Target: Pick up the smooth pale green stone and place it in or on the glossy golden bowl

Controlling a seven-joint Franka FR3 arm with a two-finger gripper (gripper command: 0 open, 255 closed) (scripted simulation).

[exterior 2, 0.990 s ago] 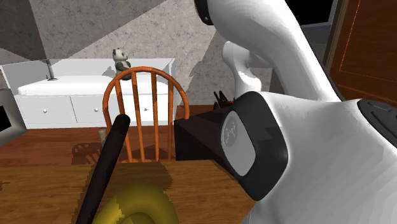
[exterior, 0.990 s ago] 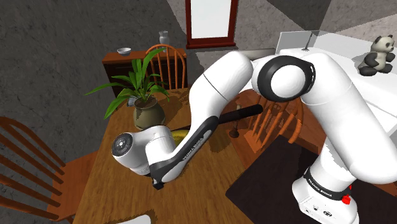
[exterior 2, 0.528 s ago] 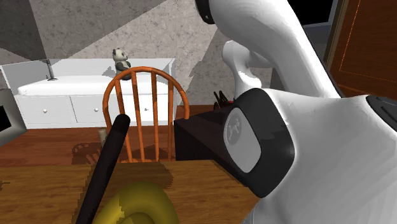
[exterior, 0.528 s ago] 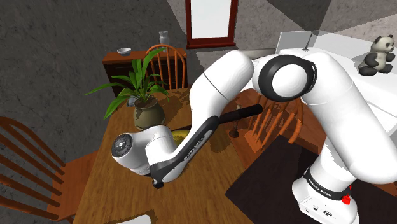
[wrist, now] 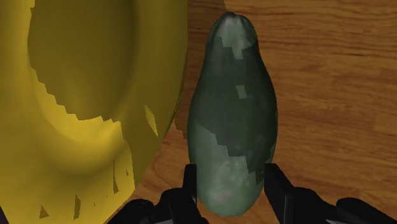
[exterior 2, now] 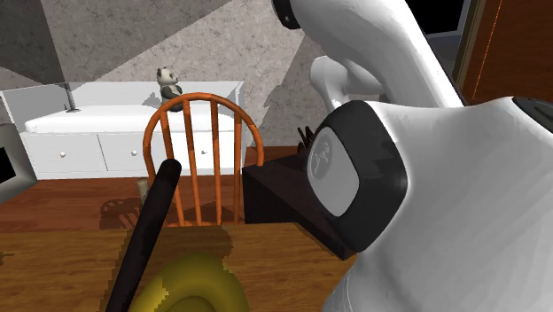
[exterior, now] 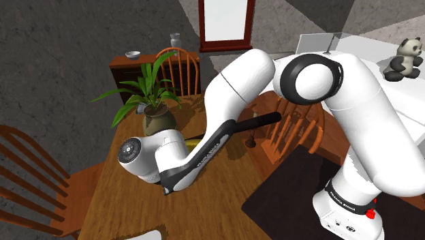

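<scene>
The gripper (wrist: 232,191) seems to clasp the dark green stone (wrist: 232,114) (its end only); lift straight, clearing the golden bowl (wrist: 159,63) beside it.

The stone (wrist: 234,108), a long, smooth, mottled grey-green oval, lies on the wooden table (wrist: 331,95) just beside the glossy yellow-gold bowl (wrist: 83,102), at the second exterior view's lower left.
</scene>
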